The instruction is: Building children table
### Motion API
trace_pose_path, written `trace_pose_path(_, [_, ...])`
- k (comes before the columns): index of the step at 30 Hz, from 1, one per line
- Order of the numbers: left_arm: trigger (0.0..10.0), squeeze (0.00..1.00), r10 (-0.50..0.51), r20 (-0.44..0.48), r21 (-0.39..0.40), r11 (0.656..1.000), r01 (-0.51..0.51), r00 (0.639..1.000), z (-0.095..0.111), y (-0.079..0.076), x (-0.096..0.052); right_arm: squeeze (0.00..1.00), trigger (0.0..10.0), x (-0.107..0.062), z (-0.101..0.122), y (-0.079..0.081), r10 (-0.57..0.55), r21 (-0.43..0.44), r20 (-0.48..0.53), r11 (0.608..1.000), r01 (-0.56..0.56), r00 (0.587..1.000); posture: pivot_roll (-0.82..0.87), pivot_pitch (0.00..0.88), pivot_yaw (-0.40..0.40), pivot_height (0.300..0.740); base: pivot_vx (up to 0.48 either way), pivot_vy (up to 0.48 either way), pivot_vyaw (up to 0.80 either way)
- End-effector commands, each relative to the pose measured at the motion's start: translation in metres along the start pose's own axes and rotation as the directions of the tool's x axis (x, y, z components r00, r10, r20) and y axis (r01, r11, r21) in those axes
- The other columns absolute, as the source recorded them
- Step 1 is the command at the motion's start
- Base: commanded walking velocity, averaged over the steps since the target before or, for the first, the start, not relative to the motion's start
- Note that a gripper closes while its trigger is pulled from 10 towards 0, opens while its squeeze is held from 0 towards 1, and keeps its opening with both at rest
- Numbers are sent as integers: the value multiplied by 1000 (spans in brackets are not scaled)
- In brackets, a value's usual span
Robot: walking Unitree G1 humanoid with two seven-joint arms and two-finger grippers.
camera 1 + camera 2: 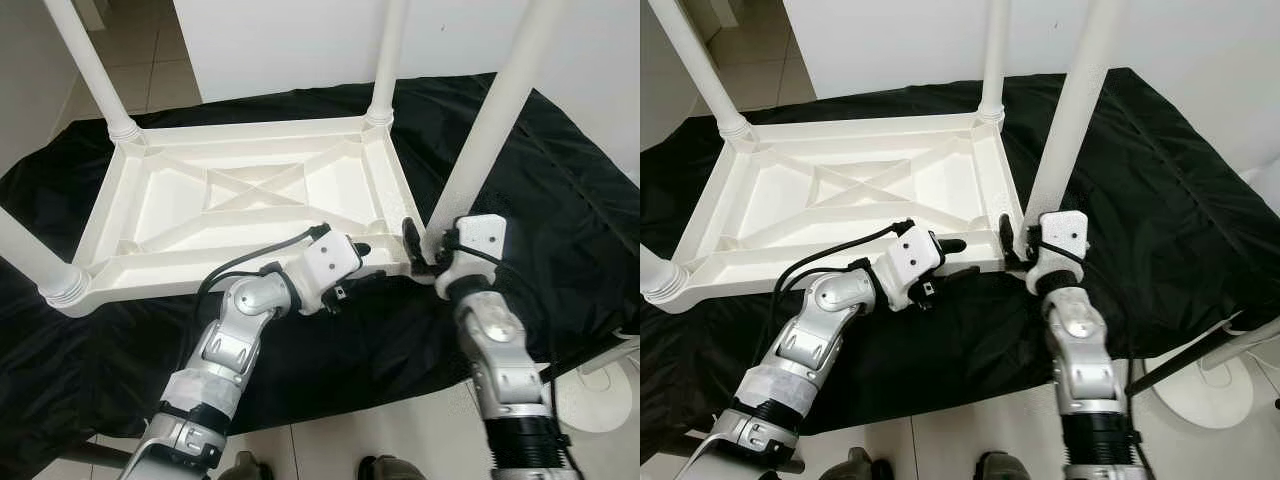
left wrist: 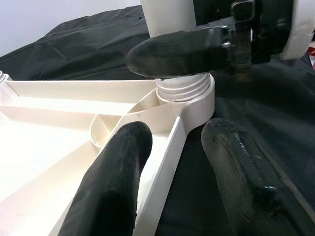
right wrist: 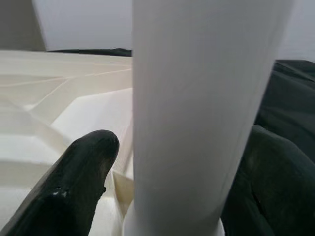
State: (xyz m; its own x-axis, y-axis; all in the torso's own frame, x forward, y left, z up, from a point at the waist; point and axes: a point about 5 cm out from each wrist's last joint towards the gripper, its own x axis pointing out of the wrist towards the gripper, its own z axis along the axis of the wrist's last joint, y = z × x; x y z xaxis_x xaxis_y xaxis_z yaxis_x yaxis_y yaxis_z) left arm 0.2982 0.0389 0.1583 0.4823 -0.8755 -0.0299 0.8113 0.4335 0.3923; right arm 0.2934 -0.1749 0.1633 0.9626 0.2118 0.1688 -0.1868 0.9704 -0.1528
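Our right gripper (image 3: 167,162) is open around the table leg (image 1: 490,130) at the near corner; left gripper (image 2: 172,162), fingers apart, straddles the tabletop's (image 1: 230,190) rim.

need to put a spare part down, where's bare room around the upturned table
The black cloth right of the near-right leg lies bare, as does the cloth strip in front of the tabletop left of the left gripper. The recessed panels between the tabletop's ribs are free too. The near-right corner is crowded: both grippers meet there, the right gripper around the leg's base.
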Motion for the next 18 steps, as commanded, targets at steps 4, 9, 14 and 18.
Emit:
trace_pose_path(4, [10000,0,134,-21,3,991,-134,991,-3,7,-3,0,10000,-1,-6,-3,139,9,-20,990,-138,990,-142,78,64,740,0,0,0])
trace_pose_path(9, [10000,0,125,-17,2,992,-125,992,-2,6,-4,0,10000,3,-8,-6,245,8,-36,970,-244,969,-141,76,67,740,0,0,0])
trace_pose_path(14, [10000,0,95,-15,3,995,-95,995,-2,3,-4,0,10000,14,-8,-11,310,-5,-46,950,-311,950,-140,71,69,740,0,0,0])
trace_pose_path(18, [10000,0,93,-14,2,996,-93,996,-2,2,-3,0,7490,17,-10,-13,342,-5,-57,939,-343,938,-136,67,66,740,0,0,0])
